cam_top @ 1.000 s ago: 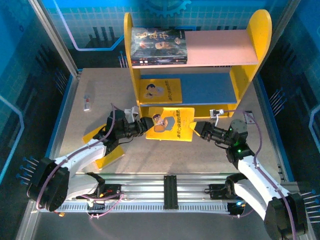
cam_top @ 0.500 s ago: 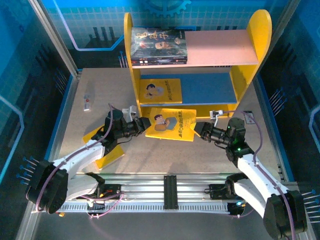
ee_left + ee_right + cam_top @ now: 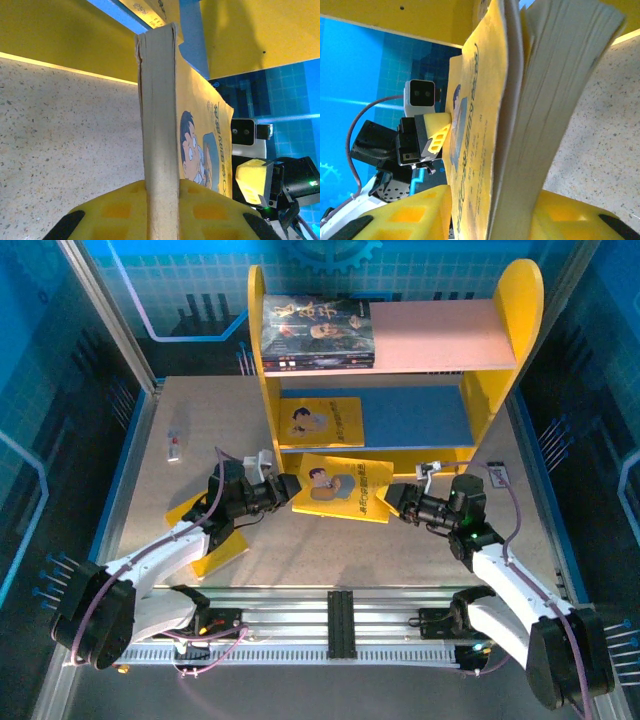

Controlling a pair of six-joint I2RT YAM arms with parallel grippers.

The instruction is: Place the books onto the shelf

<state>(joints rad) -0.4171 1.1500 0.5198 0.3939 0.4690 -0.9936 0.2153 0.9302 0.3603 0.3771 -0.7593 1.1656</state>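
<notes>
A yellow book [image 3: 343,487] is held between the two arms, just in front of the shelf [image 3: 440,335], with its left edge clamped between the pads of the left end effector [image 3: 285,490]. Its right edge is flanked by the fingers of the right end effector [image 3: 393,498], the pages fanned between them, and whether they press on it cannot be told. A second yellow book [image 3: 320,421] is laid flat on the blue lower board, dark books [image 3: 318,333] are stacked at the left of the pink upper board, and a third yellow book [image 3: 222,552] is seen on the tabletop [image 3: 330,550] under the left arm.
</notes>
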